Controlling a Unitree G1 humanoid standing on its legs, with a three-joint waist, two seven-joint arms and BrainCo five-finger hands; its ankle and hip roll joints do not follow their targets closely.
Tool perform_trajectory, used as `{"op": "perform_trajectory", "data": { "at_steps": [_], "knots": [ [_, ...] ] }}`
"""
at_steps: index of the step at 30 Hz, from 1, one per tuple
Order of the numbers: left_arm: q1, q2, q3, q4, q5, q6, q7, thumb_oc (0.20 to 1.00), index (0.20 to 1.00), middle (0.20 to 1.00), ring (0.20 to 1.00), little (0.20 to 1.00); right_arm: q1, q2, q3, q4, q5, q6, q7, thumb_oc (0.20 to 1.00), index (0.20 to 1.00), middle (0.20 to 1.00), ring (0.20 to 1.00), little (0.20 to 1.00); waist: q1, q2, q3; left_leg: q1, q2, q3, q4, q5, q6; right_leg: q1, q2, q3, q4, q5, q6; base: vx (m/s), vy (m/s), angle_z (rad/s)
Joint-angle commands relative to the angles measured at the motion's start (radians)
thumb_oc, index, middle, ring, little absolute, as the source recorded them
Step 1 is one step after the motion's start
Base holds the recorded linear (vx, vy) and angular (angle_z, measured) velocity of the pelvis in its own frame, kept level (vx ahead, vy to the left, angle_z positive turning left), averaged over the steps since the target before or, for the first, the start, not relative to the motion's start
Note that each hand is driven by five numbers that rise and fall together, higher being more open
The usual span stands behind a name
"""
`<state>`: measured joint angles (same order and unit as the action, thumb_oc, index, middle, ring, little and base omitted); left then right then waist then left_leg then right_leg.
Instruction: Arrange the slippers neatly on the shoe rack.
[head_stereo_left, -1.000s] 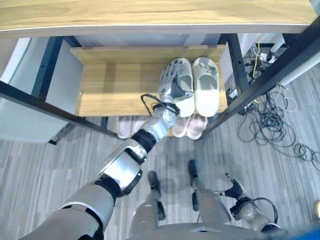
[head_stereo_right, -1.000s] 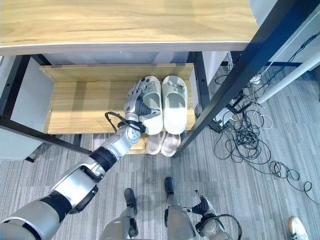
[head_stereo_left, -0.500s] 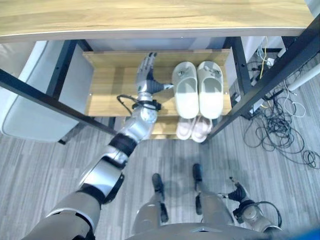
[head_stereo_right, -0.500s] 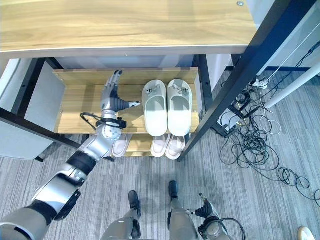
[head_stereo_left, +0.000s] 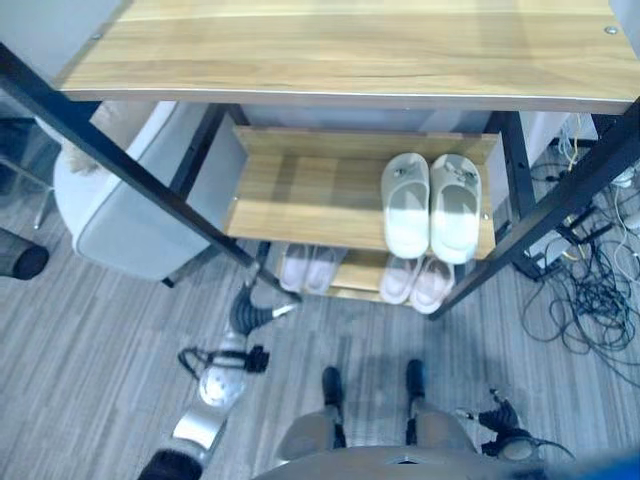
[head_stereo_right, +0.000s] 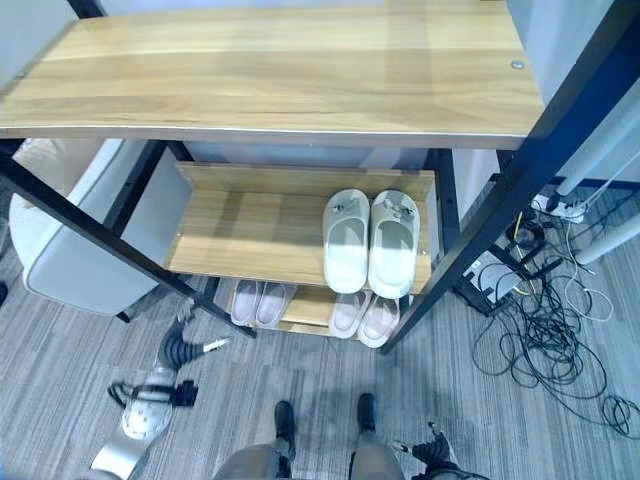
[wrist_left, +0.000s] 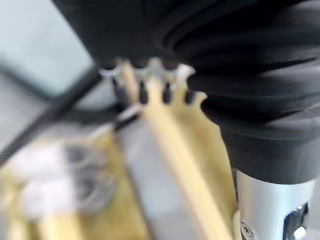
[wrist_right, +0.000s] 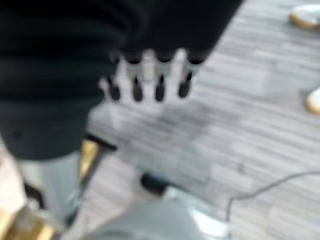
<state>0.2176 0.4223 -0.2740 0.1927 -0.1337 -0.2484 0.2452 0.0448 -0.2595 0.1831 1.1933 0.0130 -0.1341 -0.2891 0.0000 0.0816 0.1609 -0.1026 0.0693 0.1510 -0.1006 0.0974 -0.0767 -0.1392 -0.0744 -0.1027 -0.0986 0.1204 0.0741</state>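
— What is the setting?
— Grey plank floor (head_stereo_right: 300, 370) under a wooden shoe rack (head_stereo_right: 120, 205) with black posts.

— And the fingers?
— The left hand (head_stereo_right: 178, 343) hangs over the floor before the rack, fingers (wrist_left: 142, 90) straight, holding nothing. The right hand (wrist_right: 147, 75) is by the floor too, fingers straight.

— The slippers?
— A pale green pair (head_stereo_right: 370, 240) sits side by side on the middle shelf's right end; two pink pairs (head_stereo_right: 262, 302) lie below.

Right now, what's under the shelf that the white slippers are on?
Under the middle shelf, below the white slippers, a lower shelf holds two pink pairs: one to the left, one beneath the white pair. Only their front parts show; the shelf covers the rest.
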Motion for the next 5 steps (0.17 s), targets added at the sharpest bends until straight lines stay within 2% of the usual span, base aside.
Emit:
{"op": "perform_trajectory", "data": {
  "at_steps": [1, 3, 5],
  "knots": [
    [-0.078, -0.003, -0.015, 0.021, -0.206, -0.057, -0.135, 1.000, 1.000, 1.000, 1.000, 1.000, 0.011, -0.050, -0.018, 0.001, 0.034, 0.007, -0.005, 1.000, 1.000, 1.000, 1.000, 1.000, 0.006, 0.019, 0.033, -0.049, 0.002, -0.065, 0.013, -0.013, -0.012, -0.025, -0.038, -0.037, 0.075, -0.090, 0.066, 0.00, 0.000, 0.00],
    [-0.055, -0.021, -0.005, 0.069, -0.263, -0.042, -0.166, 1.000, 1.000, 1.000, 1.000, 1.000, 0.020, -0.052, -0.027, 0.009, 0.039, 0.008, -0.005, 1.000, 1.000, 1.000, 1.000, 1.000, 0.007, 0.018, 0.032, -0.049, 0.002, -0.067, 0.013, -0.013, -0.012, -0.022, -0.038, -0.040, 0.073, -0.090, 0.065, 0.00, 0.000, 0.00],
    [-0.035, -0.081, 0.009, 0.270, -0.294, -0.001, -0.198, 1.000, 1.000, 1.000, 1.000, 1.000, 0.033, -0.051, -0.047, 0.026, 0.063, 0.005, 0.008, 1.000, 1.000, 1.000, 1.000, 1.000, 0.007, 0.016, 0.032, -0.049, 0.002, -0.072, 0.013, -0.010, -0.010, -0.018, -0.037, -0.044, 0.072, -0.092, 0.063, -0.01, -0.013, 0.03]
  ]
}}
